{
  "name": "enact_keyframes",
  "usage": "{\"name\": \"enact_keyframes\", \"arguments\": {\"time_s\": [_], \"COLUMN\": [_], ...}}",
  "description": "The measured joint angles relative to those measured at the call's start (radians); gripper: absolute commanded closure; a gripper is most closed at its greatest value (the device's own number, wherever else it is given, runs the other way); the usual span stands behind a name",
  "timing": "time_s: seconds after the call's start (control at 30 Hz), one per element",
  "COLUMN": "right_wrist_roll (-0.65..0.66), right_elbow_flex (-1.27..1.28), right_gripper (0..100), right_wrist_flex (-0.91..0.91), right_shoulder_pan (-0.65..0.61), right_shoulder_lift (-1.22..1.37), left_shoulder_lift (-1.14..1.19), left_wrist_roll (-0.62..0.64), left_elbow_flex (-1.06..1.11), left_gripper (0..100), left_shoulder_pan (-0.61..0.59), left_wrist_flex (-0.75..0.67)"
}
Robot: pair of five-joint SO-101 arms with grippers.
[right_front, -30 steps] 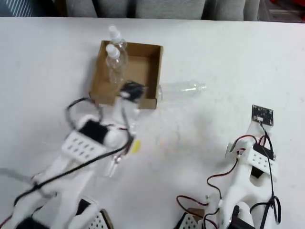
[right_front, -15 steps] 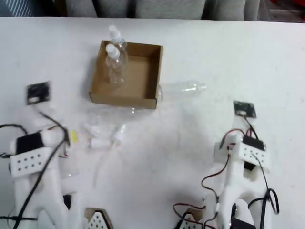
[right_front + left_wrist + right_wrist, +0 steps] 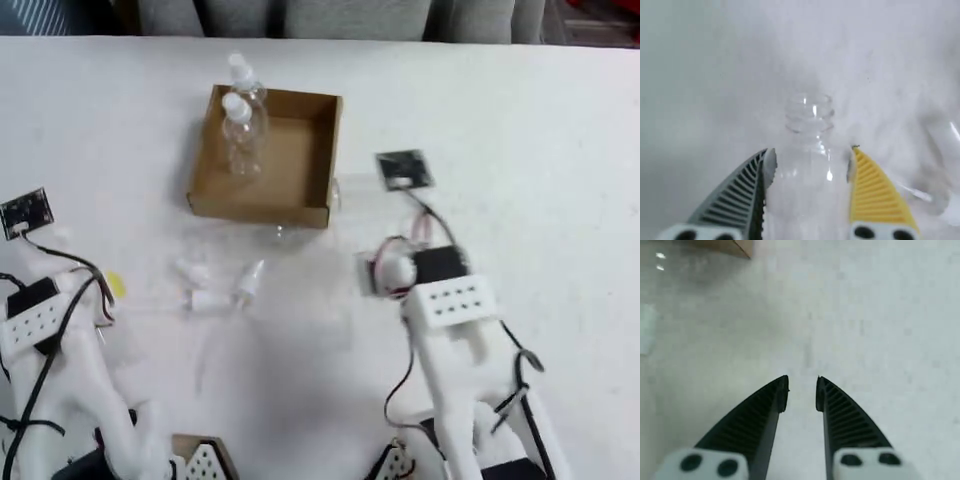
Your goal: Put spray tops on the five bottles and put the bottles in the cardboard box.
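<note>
The left arm [image 3: 60, 370] has drawn back to the left of the counter [image 3: 520, 100], and the right arm [image 3: 450, 330] has swung in beside the cardboard box [image 3: 260, 210]. The left gripper [image 3: 810, 156] clamps an uncapped bottle [image 3: 809, 114]. The right gripper [image 3: 801, 388] is slightly apart and empty. To do this step well, hold the neck steady for a spray top [image 3: 205, 299]. Two capped bottles [image 3: 243, 135] stand in the box.

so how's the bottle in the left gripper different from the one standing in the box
The held bottle has a bare, open neck; the boxed bottle carries a white spray top. The held bottle sits clamped between the fingers of the left gripper, outside the box; the boxed bottle stands free inside the cardboard box. Both are clear plastic.
</note>
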Motion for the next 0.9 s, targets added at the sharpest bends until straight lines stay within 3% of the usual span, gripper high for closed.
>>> {"name": "enact_keyframes", "arguments": {"time_s": [0.23, 0.43, 0.57, 0.9], "right_wrist_roll": [-0.126, -0.255, -0.270, -0.313], "right_elbow_flex": [-0.034, -0.034, -0.034, -0.130], "right_gripper": [92.8, 91.3, 85.6, 87.8], "right_wrist_flex": [-0.126, -0.235, -0.298, -0.374], "right_shoulder_pan": [-0.315, -0.381, -0.416, -0.454], "right_shoulder_lift": [0.000, 0.011, 0.104, 0.416], "left_shoulder_lift": [0.015, 0.015, 0.015, 0.015], "left_wrist_roll": [0.000, 0.000, 0.000, 0.000], "left_elbow_flex": [0.000, 0.000, 0.000, 0.000], "left_gripper": [98, 98, 98, 98], "left_shoulder_pan": [0.002, 0.006, 0.026, 0.068], "left_wrist_flex": [-0.037, -0.038, -0.038, -0.038]}}
